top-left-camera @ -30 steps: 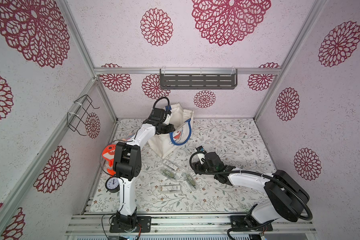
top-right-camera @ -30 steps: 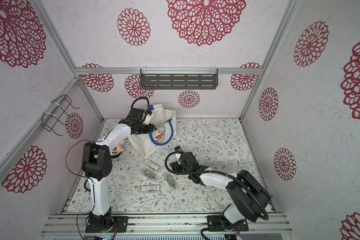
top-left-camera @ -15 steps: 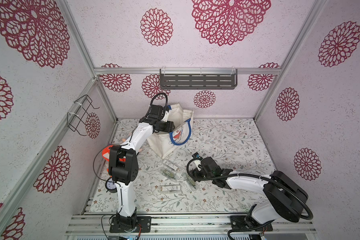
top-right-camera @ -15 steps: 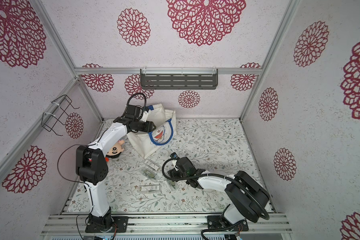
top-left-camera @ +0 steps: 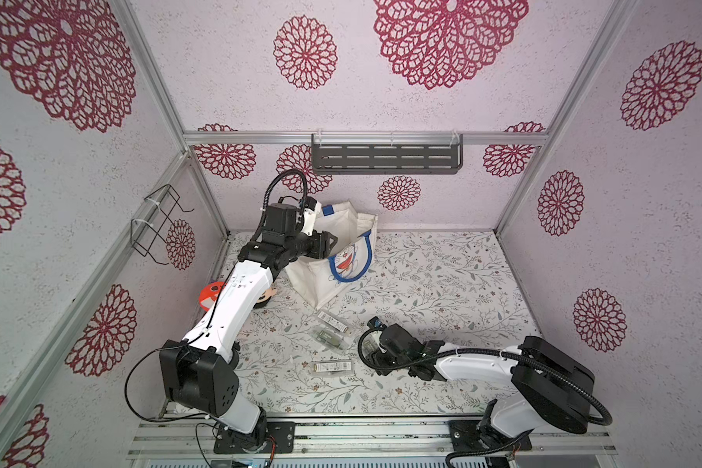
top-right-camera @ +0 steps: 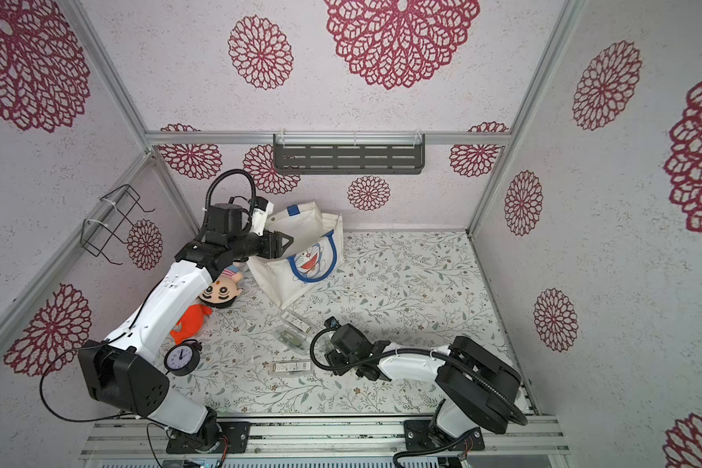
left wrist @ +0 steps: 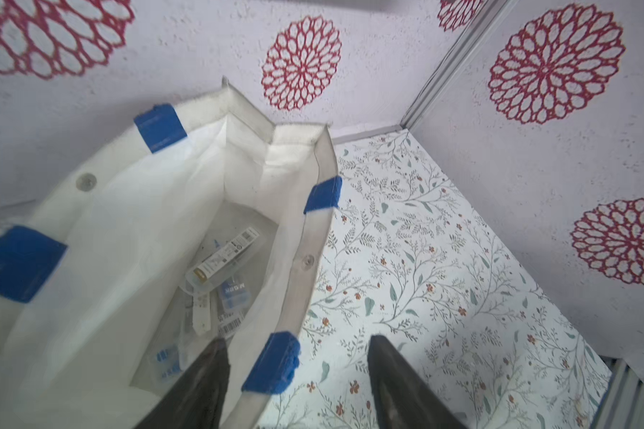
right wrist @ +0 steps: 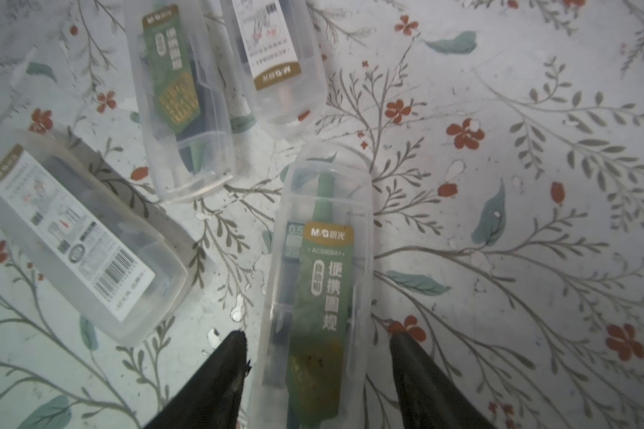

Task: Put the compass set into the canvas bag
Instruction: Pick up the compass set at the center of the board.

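Note:
The canvas bag stands open at the back left, with several clear compass set cases lying inside. My left gripper is open and raised above the bag's rim. On the mat lie more compass sets. My right gripper is low over one green-labelled compass set. Its fingers stand either side of the case with small gaps.
A plush doll, an orange toy and a small alarm clock lie by the left arm. A wire basket hangs on the left wall and a grey shelf on the back wall. Other cases lie close by.
The right arm has moved toward the front and down over a compass set, and its jaws have narrowed. The left gripper has opened above the bag's rim and its arm has shifted.

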You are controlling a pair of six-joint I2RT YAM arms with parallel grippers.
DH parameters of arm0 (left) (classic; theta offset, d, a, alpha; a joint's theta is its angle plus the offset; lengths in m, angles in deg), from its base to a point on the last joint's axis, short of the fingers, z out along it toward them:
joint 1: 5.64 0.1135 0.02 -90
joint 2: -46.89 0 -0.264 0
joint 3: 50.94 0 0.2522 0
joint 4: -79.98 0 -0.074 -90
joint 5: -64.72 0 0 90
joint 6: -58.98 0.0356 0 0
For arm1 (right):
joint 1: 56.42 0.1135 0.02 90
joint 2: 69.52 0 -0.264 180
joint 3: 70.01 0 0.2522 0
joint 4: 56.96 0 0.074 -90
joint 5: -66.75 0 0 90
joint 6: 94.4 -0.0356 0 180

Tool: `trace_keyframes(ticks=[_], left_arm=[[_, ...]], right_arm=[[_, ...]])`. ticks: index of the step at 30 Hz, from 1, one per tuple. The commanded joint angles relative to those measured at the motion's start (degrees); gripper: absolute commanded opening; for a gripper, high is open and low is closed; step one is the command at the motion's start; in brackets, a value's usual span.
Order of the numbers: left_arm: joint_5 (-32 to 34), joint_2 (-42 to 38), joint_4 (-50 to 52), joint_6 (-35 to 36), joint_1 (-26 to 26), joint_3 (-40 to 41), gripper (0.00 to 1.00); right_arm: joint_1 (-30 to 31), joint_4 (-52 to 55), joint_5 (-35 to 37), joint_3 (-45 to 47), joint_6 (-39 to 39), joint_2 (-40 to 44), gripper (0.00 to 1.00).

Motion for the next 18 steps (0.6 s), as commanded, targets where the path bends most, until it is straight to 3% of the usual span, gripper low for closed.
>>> trace_keyframes(ticks=[1,9,18], left_arm=[[-0.09,-2.33,-0.46,-0.15,-0.58,1.34,0.64],[0.43,-3.46,-1.03,-0.81,-0.62,3.16,0.64],[-0.21,-3.35,-2.0,-1.34,-0.63,3.57,0.64]], right_arm=[[0.77,5.47,2.56,-2.92,-1.7,-1.28,0.59],[2.13,15.21,5.53,-9.33,-4.15,-6.68,0.56],[1.79,14.64,8.31,-11.34,-3.13,-5.21,0.47]])
